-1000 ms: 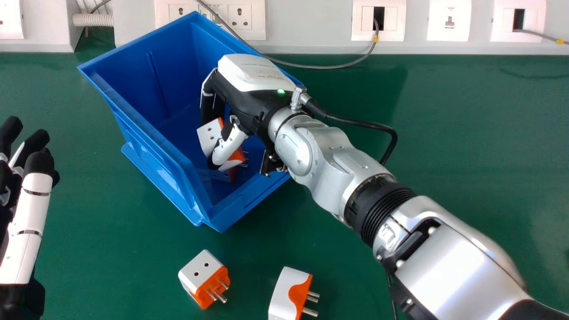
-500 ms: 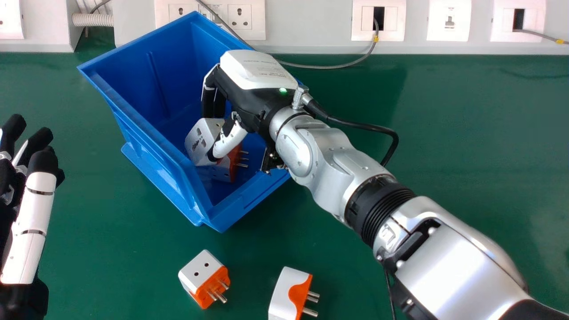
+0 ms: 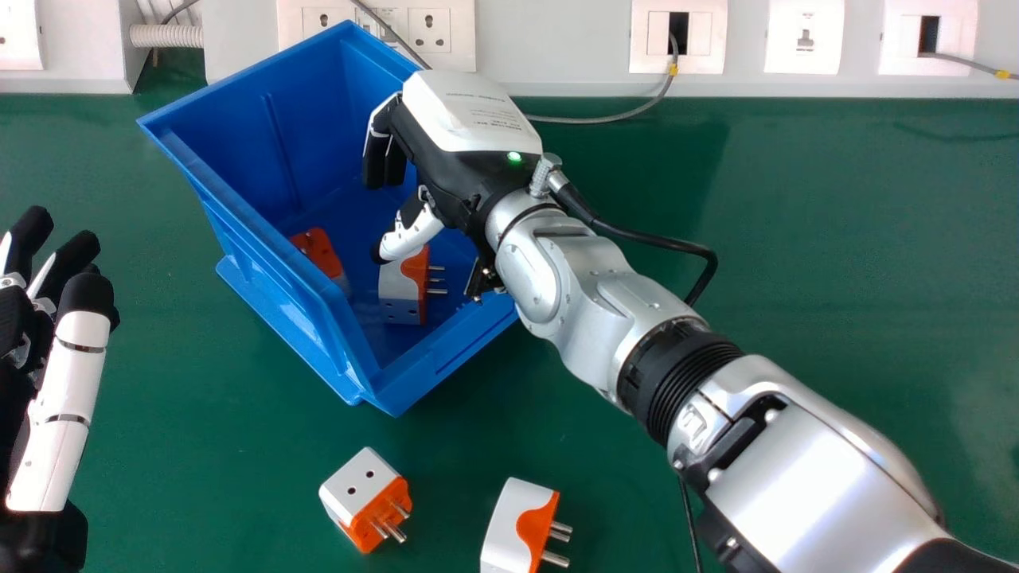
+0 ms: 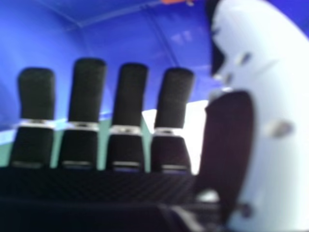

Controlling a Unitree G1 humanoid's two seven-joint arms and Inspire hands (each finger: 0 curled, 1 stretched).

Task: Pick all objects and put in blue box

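My right hand (image 3: 470, 143) is over the blue box (image 3: 310, 318), open, with nothing held between its fingers and thumb. The right hand (image 4: 130, 96) has its fingers extended in the right hand view, with blue box walls (image 4: 120, 38) beyond. Inside the box, one orange-topped adapter (image 3: 320, 253) lies by the left wall and a white and orange adapter (image 3: 404, 288) lies below the thumb. Two more stand outside on the table: one adapter (image 3: 358, 487) in front of the box, another adapter (image 3: 513, 525) to its right. My left hand (image 3: 60, 382) is open at the left edge.
The green table (image 3: 796, 239) extends to a white wall trunking (image 3: 557, 48) with sockets at the back. A thin grey cable (image 3: 613, 120) hangs onto the table behind the right hand.
The right hand has let go of an adapter, which dropped to the left side of the box floor. That hand has risen slightly; the left hand has drifted a little right.
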